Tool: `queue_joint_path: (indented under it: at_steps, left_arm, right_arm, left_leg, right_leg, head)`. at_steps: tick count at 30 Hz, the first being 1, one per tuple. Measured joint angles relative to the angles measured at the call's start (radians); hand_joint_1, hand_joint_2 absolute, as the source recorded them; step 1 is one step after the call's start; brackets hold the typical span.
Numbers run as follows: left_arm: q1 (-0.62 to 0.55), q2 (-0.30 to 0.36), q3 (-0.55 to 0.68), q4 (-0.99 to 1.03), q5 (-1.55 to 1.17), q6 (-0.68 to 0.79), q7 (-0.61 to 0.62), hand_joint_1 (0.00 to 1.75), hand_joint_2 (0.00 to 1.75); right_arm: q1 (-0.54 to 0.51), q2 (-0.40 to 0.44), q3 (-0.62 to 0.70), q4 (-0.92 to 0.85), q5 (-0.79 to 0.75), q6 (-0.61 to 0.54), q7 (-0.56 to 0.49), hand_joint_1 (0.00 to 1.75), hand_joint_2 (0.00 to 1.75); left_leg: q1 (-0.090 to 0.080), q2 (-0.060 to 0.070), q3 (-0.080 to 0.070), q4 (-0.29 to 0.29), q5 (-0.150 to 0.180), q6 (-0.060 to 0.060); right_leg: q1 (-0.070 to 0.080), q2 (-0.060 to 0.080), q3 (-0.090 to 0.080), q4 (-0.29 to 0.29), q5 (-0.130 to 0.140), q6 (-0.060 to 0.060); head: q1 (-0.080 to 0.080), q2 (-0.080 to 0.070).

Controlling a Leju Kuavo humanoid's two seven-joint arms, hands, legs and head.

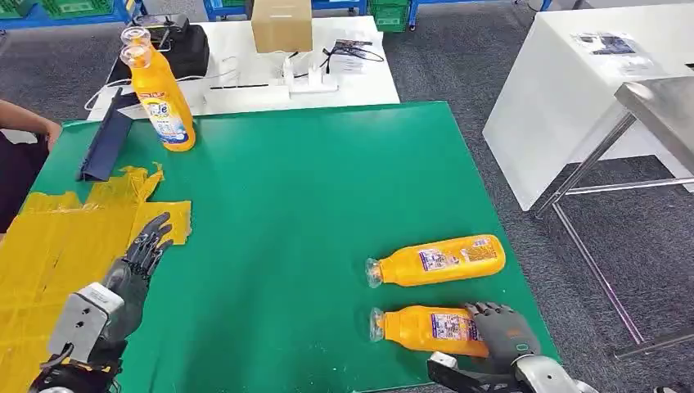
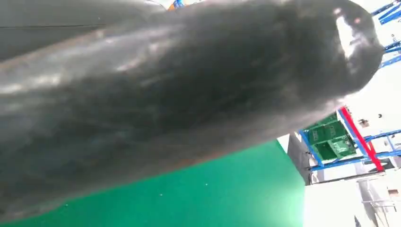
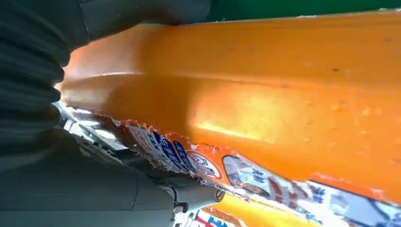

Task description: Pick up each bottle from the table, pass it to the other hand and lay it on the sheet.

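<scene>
Closest to you is the right hand point(image 1: 501, 327), sitting on the base end of the near bottle point(image 1: 430, 327). The fingers are curled over the bottle's body, and in the right wrist view the orange side and torn label of that bottle point(image 3: 265, 99) press right up against the hand point(image 3: 42, 118), so it's gripping it. The bottle lies flat on the green mat point(image 1: 311, 205), long axis running left-right, clear cap pointing toward the yellow sheet point(image 1: 57, 246) and base under the hand.

Using that near bottle as your landmark: the second bottle point(image 1: 438, 260) lies just beyond it, nearly parallel but tilted a little, cap pointing the same way, not touching the hand. Far beyond and off to the left, at the mat's back edge, two more bottles stand upright, one behind the other. The front one point(image 1: 162, 102) is plain to see, and the rear one point(image 1: 135, 36) mostly shows as a second cap peeking over it. So that's four bottles: two lying, two standing.

The left hand point(image 1: 143, 250) is well to the left of the landmark bottle, over the edge of the yellow sheet, fingers apart and holding nothing. The left wrist view is mostly a dark blurred finger point(image 2: 189, 94) with the green mat behind it.

Next to the standing bottles there's one dark blue angled strip point(image 1: 105, 147) lying on the mat. Behind the mat, a white table carries a cardboard box point(image 1: 281, 24).
</scene>
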Motion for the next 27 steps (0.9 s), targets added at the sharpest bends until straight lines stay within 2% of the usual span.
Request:
queue_joint_path:
  at_steps: [4, 8, 10, 13, 14, 16, 19, 27]
  left_arm:
    - [-0.003, 0.000, -0.002, 0.003, 0.003, 0.000, 0.020, 0.00, 0.00]
    - [0.028, 0.003, 0.003, -0.006, 0.046, -0.001, 0.009, 0.00, 0.00]
    - [0.078, 0.004, 0.018, -0.026, 0.087, -0.011, -0.011, 0.00, 0.00]
    - [0.140, 0.004, 0.037, -0.058, 0.146, -0.048, -0.021, 0.00, 0.00]
    - [0.158, 0.002, 0.038, -0.071, 0.192, -0.070, -0.016, 0.00, 1.75]
    - [0.184, -0.010, 0.037, -0.093, 0.284, -0.098, 0.001, 0.00, 1.75]
    - [0.200, -0.039, 0.023, -0.120, 0.341, -0.095, 0.014, 0.00, 1.75]
    - [0.201, -0.062, -0.054, -0.144, 0.369, -0.061, 0.030, 0.00, 1.75]
  right_arm:
    - [-0.020, 0.009, -0.008, 0.003, -0.114, 0.002, -0.051, 1.75, 1.75]
    - [-0.029, 0.041, -0.063, -0.011, -0.395, -0.015, -0.232, 1.75, 1.75]
    - [-0.008, 0.082, -0.109, -0.053, -0.522, -0.025, -0.323, 1.75, 1.75]
    - [0.024, 0.164, -0.155, -0.136, -0.628, -0.026, -0.381, 1.75, 1.75]
    - [0.030, 0.201, -0.181, -0.170, -0.685, -0.027, -0.413, 1.75, 1.75]
    - [0.030, 0.279, -0.223, -0.243, -0.748, -0.029, -0.451, 1.75, 1.75]
    - [0.013, 0.369, -0.241, -0.319, -0.754, -0.023, -0.454, 1.75, 1.75]
    - [-0.017, 0.474, -0.233, -0.352, -0.689, -0.021, -0.441, 1.75, 1.75]
  left_leg:
    - [0.000, 0.001, 0.000, 0.000, 0.000, 0.000]
    - [0.000, 0.003, 0.001, 0.000, 0.000, 0.000]
    - [0.000, 0.003, -0.001, 0.000, 0.000, 0.000]
    - [0.001, 0.000, -0.002, 0.000, 0.000, -0.001]
    - [0.002, -0.002, -0.002, 0.000, -0.001, -0.002]
    - [0.002, -0.002, -0.002, 0.000, -0.002, -0.004]
    - [0.002, -0.002, -0.002, -0.001, -0.002, -0.004]
    - [0.001, -0.002, -0.003, 0.000, -0.002, -0.004]
  right_leg:
    - [0.000, 0.000, 0.000, 0.000, 0.000, 0.000]
    - [0.001, 0.002, 0.003, 0.000, 0.001, 0.000]
    - [0.001, 0.004, 0.005, 0.001, 0.001, 0.001]
    - [0.002, 0.001, 0.002, 0.001, -0.001, 0.000]
    - [0.003, 0.000, 0.000, 0.001, -0.002, -0.002]
    - [0.003, 0.000, -0.001, 0.001, -0.003, -0.002]
    - [0.003, 0.000, -0.001, 0.001, -0.004, -0.003]
    - [0.002, 0.000, -0.001, 0.001, -0.003, -0.003]
  head:
    - [0.000, 0.000]
    - [0.000, 0.000]
    - [0.000, 0.000]
    - [-0.001, 0.000]
    - [0.000, 0.000]
    - [-0.001, 0.000]
    - [0.000, 0.000]
    - [0.000, 0.000]
